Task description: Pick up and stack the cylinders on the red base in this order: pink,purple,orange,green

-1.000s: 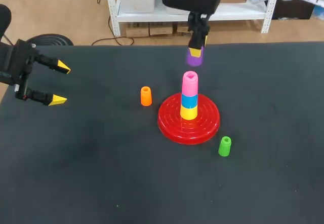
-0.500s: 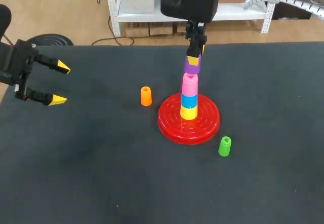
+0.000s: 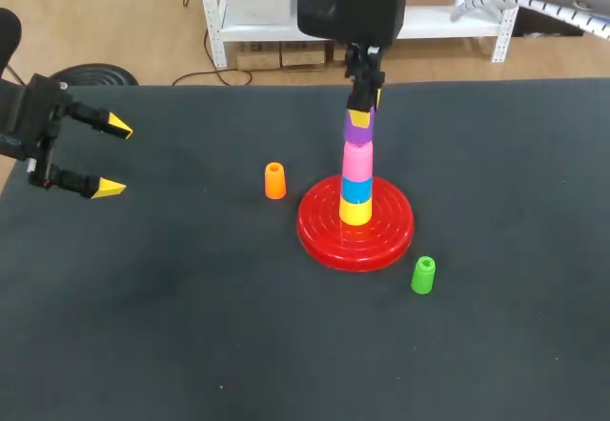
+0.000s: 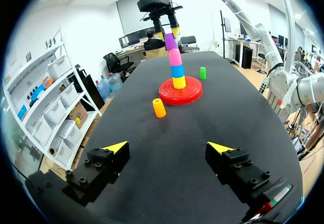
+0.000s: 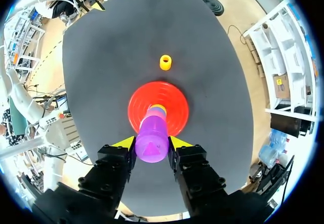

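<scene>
The red base (image 3: 355,235) holds a stack of yellow, blue and pink cylinders (image 3: 356,166). The purple cylinder (image 3: 358,131) sits right on top of the pink one, with my right gripper (image 3: 362,116) shut on it from above. In the right wrist view the purple cylinder (image 5: 151,141) fills the space between the yellow fingertips, over the red base (image 5: 158,107). The orange cylinder (image 3: 274,180) stands left of the base and the green cylinder (image 3: 422,274) at its front right. My left gripper (image 3: 111,157) is open at the table's left edge, holding nothing.
In the left wrist view the orange cylinder (image 4: 159,107) stands ahead of the open fingers, with the stack (image 4: 176,72) and green cylinder (image 4: 202,72) further off. The dark table (image 3: 191,326) is otherwise bare.
My right gripper carried the purple cylinder forward and down from behind the stack onto the top of the pink cylinder. The left arm stayed still.
</scene>
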{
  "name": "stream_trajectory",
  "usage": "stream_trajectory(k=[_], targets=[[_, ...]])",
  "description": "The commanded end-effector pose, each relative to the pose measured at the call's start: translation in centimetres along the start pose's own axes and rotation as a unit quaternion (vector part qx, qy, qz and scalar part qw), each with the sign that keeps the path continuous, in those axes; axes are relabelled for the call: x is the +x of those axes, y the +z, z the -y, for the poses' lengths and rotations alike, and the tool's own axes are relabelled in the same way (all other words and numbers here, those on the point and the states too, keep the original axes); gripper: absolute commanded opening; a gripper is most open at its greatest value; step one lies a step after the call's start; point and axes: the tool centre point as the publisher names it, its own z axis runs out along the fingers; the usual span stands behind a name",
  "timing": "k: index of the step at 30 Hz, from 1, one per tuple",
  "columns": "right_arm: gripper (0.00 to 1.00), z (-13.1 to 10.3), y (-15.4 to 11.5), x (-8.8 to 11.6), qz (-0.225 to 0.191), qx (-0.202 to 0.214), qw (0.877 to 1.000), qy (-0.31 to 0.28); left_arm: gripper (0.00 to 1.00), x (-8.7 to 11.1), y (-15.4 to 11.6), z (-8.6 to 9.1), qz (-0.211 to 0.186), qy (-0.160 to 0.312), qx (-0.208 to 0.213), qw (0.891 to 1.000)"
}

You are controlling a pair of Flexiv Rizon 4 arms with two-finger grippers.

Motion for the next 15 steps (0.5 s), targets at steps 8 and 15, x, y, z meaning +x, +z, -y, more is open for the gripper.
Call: stream_trajectory(k=[8, 15], targets=[[0.00, -0.33, 0.29, -0.06, -0.008, -0.007, 1.000, 0.000, 1.00, 0.08, 0.04, 0.05, 0.001, 0.001, -0.001, 1.000], [0.00, -0.43, 0.38, -0.15, -0.013, -0.009, 1.000, -0.004, 1.00, 0.08, 0.04, 0.05, 0.001, 0.001, -0.001, 1.000]])
